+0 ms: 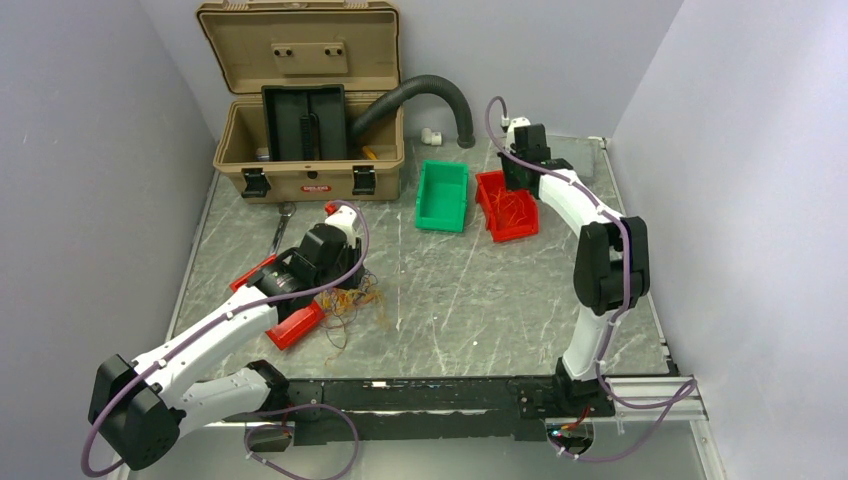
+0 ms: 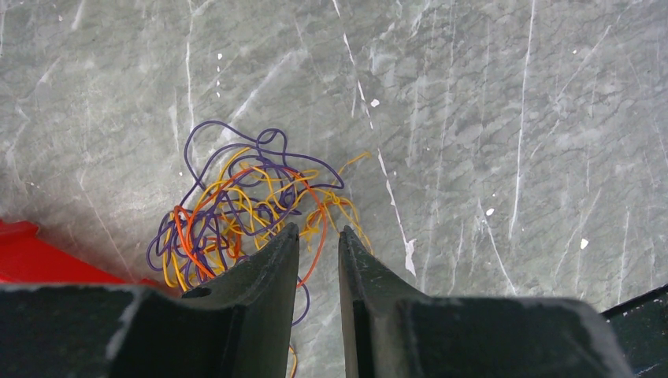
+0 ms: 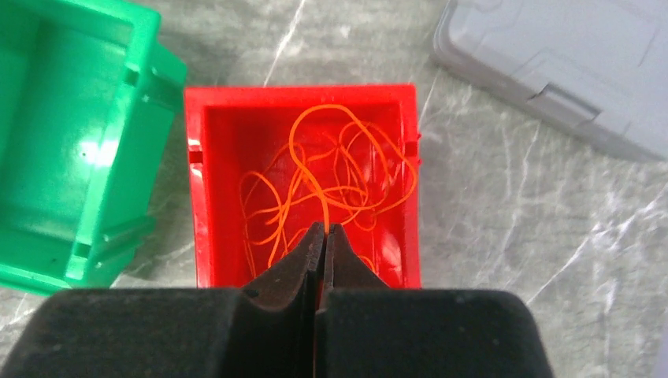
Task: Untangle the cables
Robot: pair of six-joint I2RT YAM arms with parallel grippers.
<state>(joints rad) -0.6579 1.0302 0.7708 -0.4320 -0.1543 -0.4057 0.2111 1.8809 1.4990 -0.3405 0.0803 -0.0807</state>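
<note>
Cables (image 2: 244, 209) lie in a loose knot on the table (image 2: 512, 118), just ahead of the left pincer (image 2: 319, 232) and slightly to the left in its own camera view. The nearest loops reach under its tips. The knot is hair-thin wire in purple, yellow and orange, curling over itself. This pincer's jaws stand apart with a narrow gap, and an orange loop shows through that gap; I cannot tell whether it touches either finger. A corner of a red bin (image 2: 31, 256) sits close at the pincer's left, beside the knot. Ahead and to the right the tabletop is smooth grey marble pattern, veined white and scratched.

The right pincer (image 3: 323, 230) is well apart from the knot, over the far bin (image 3: 303, 92), which is red, glossy plastic and square-walled. Its jaws are pressed together on an orange strand (image 3: 321, 206) that runs from the tips down into that bin, where more orange wire coils on the floor. A green bin (image 3: 118, 181) of the same moulded plastic stands just beside the far bin, on this pincer's left. A flat grey plastic lid (image 3: 567, 63) lies ahead to its right.

Beyond the left pincer in the top view stands a tan case (image 1: 300, 100) with its lid up. A black ribbed hose (image 1: 420, 95) arches from the case and ends near the right pincer.
</note>
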